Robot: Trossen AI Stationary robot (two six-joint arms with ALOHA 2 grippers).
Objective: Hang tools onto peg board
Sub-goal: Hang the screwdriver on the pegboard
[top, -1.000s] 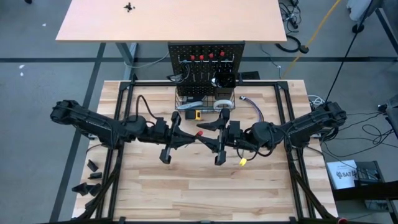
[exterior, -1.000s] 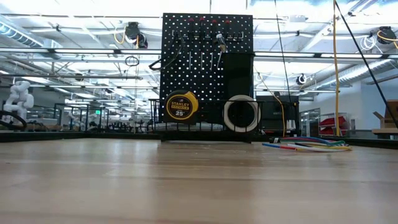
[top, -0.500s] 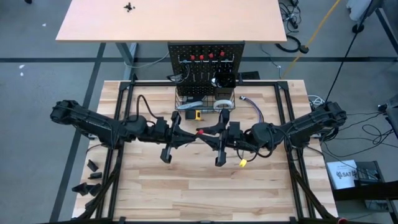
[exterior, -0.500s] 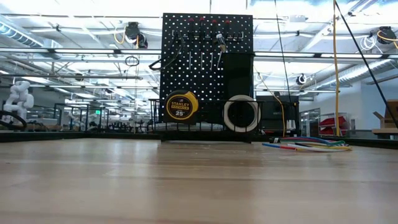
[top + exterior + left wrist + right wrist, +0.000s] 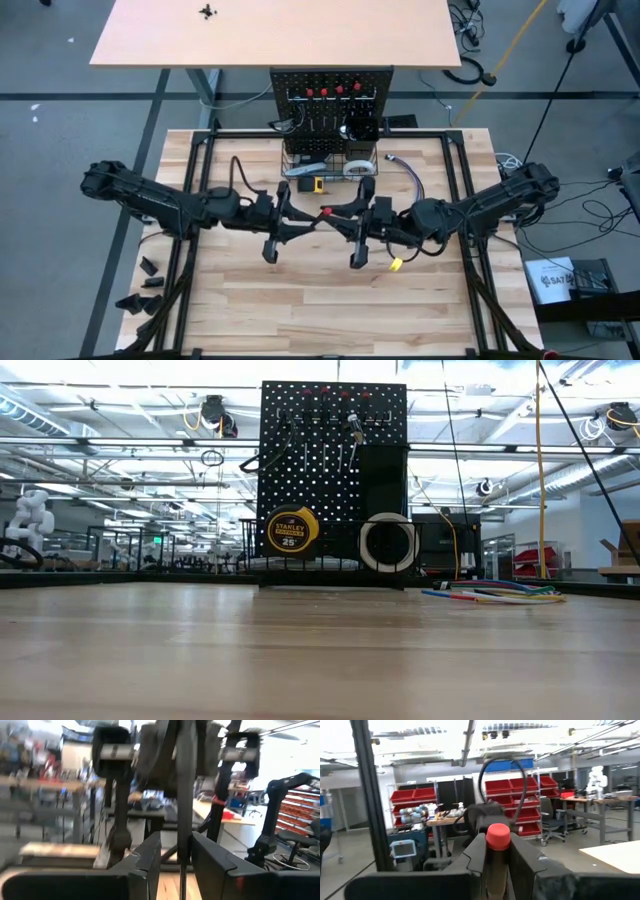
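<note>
Right claw (image 5: pixel 496 857) closed on a red-capped tool handle (image 5: pixel 498 837); the red butt end sticks out between the two dark fingers (image 5: pixel 472 860), the dark handle body sits between them below it. Behind: a black looping cable (image 5: pixel 500 775), shelving with red bins (image 5: pixel 470 795), a cart with a small screen (image 5: pixel 404 849), a dark upright post (image 5: pixel 370 795), a white robot figure (image 5: pixel 596 775) on a far counter (image 5: pixel 592 800), a pale counter corner (image 5: pixel 615 855).

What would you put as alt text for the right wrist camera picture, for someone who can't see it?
The right pincer is shut on a tool with a red-capped handle, seen end-on between its two dark fingers. Behind it is a workshop with racks of red bins, a dark post and the corner of a pale tabletop.
</note>
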